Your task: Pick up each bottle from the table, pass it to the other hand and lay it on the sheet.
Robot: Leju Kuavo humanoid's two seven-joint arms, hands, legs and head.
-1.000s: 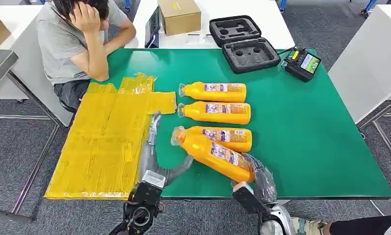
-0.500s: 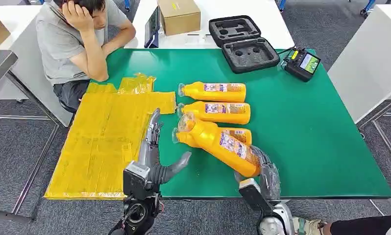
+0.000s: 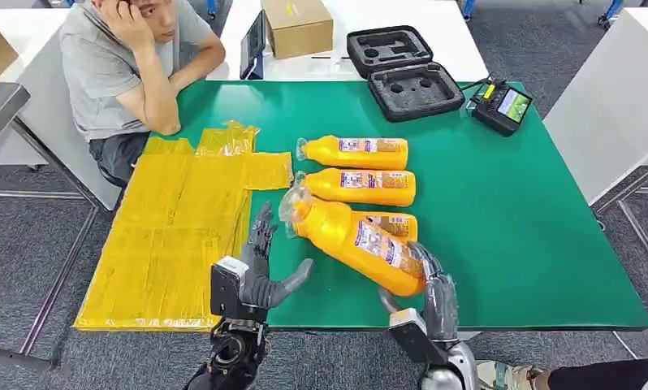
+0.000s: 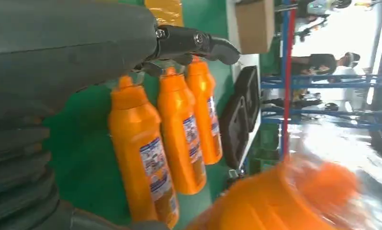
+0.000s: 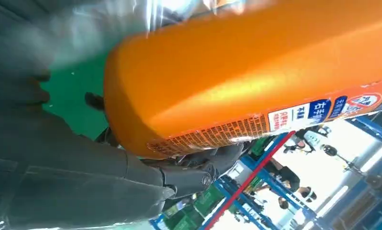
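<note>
My right hand (image 3: 434, 296) grips an orange bottle (image 3: 353, 241) by its base and holds it above the green table (image 3: 507, 219), cap pointing up and to the left. In the right wrist view the bottle (image 5: 256, 72) lies across my dark fingers (image 5: 194, 178). My left hand (image 3: 260, 262) is open with fingers spread, just left of the held bottle's neck and apart from it. Three more orange bottles lie on the table: one at the back (image 3: 353, 152), one in the middle (image 3: 360, 187) and one half hidden behind the held bottle (image 3: 394, 223). The yellow sheet (image 3: 174, 236) covers the table's left side.
A person (image 3: 118, 65) sits at the table's far left corner, leaning on an elbow. An open black foam case (image 3: 406, 73) and a handheld device with a screen (image 3: 502, 106) sit at the far edge. A cardboard box (image 3: 296, 26) stands on the white table behind.
My right hand has lifted the bottle higher above the table. The left hand has moved down and turned, its fingers still spread.
</note>
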